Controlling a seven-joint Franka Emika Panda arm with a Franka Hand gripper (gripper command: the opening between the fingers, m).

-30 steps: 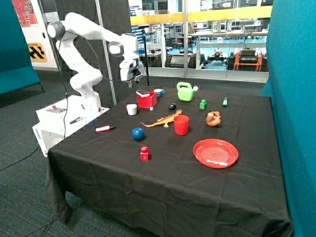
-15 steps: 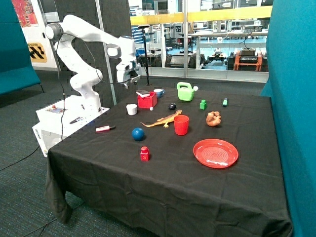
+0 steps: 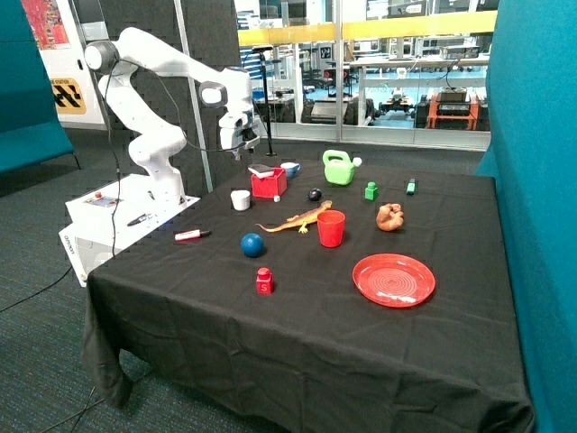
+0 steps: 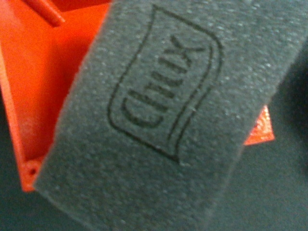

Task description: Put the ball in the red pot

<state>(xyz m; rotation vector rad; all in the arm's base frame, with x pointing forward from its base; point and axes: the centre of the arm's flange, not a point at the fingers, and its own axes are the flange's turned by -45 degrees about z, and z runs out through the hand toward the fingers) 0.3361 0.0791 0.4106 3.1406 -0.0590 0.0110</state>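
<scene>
The dark blue ball (image 3: 252, 244) rests on the black cloth, between a red marker and the red cup (image 3: 331, 227). The square red pot (image 3: 269, 186) stands further back, with a grey sponge (image 3: 261, 169) lying across its top. In the wrist view the grey sponge (image 4: 163, 120) fills most of the picture and the red pot (image 4: 38, 72) shows around it. My gripper (image 3: 243, 147) hangs in the air just above and beside the pot, far from the ball. The ball does not show in the wrist view.
Around the pot stand a white cup (image 3: 240, 199), a blue bowl (image 3: 290, 169) and a small black object (image 3: 314, 194). An orange toy lizard (image 3: 297, 218), a green watering can (image 3: 339, 167), a red plate (image 3: 393, 280) and a small red knobbed block (image 3: 263, 281) also lie on the cloth.
The gripper swung a little away from the pot half a second ago and is now back beside it. The ball and the pot have not moved.
</scene>
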